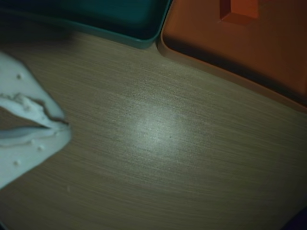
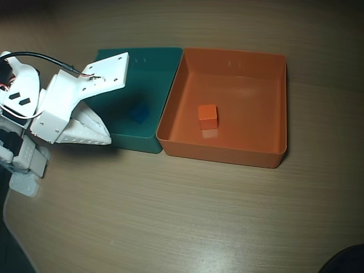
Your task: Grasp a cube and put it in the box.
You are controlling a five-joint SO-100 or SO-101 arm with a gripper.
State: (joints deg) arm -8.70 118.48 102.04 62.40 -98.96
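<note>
A small orange cube (image 2: 208, 115) rests on the floor of the orange box (image 2: 267, 91), left of its middle in the overhead view. The wrist view catches the cube (image 1: 240, 11) at the top edge, inside the box (image 1: 268, 52). My white gripper (image 2: 107, 138) hangs over the left front corner of the teal tray, well left of the orange box. Its jaws are pressed together with nothing between them. In the wrist view the gripper (image 1: 66, 125) enters from the left edge, its fingertips meeting above bare wood.
A teal-green tray (image 2: 159, 74) stands against the orange box's left side and holds a small blue cube (image 2: 138, 112). The arm's base and cable (image 2: 23, 108) fill the far left. Wooden tabletop (image 2: 187, 216) stretches in front of both trays.
</note>
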